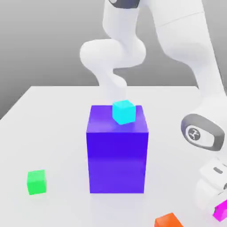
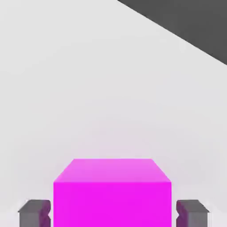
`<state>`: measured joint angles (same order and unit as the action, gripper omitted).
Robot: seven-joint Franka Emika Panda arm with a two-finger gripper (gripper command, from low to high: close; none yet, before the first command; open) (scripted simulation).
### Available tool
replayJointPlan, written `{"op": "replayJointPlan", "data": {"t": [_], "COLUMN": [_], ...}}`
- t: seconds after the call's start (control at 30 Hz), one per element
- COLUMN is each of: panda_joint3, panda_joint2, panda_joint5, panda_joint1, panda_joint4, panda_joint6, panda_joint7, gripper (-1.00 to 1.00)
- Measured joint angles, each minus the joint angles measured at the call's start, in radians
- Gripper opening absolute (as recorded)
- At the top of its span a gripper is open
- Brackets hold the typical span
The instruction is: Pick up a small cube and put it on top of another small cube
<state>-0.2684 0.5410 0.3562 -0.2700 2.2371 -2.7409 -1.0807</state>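
Note:
The small magenta-pink cube is held above the white table between my two dark fingers, which press against its two sides. In the exterior view the same cube peeks out at the lower right corner, under the white hand. My gripper is raised above the table there, shut on this cube. A small cyan cube sits on top of the big blue-violet block in the middle of the table, well to the exterior view's left of the hand.
A green cube lies on the table at the exterior view's left. An orange cube sits at the front, close beside the hand. The table's edge runs diagonally beyond the magenta cube.

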Motion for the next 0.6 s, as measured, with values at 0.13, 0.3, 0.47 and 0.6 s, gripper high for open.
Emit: {"op": "replayJointPlan", "data": {"t": [0.13,0.3,0.47,0.6], "panda_joint3": [-0.014,-0.024,0.099,0.198], "panda_joint2": [-0.024,-0.172,-0.258,-0.324], "panda_joint5": [-0.014,-0.118,-0.199,-0.250], "panda_joint1": [0.010,0.087,0.185,0.261], "panda_joint4": [0.006,0.064,0.144,0.211], "panda_joint6": [0.018,0.103,0.102,0.096], "panda_joint7": [0.010,0.009,-0.146,-0.279], "gripper": [-1.00,-1.00,-1.00,-1.00]}}
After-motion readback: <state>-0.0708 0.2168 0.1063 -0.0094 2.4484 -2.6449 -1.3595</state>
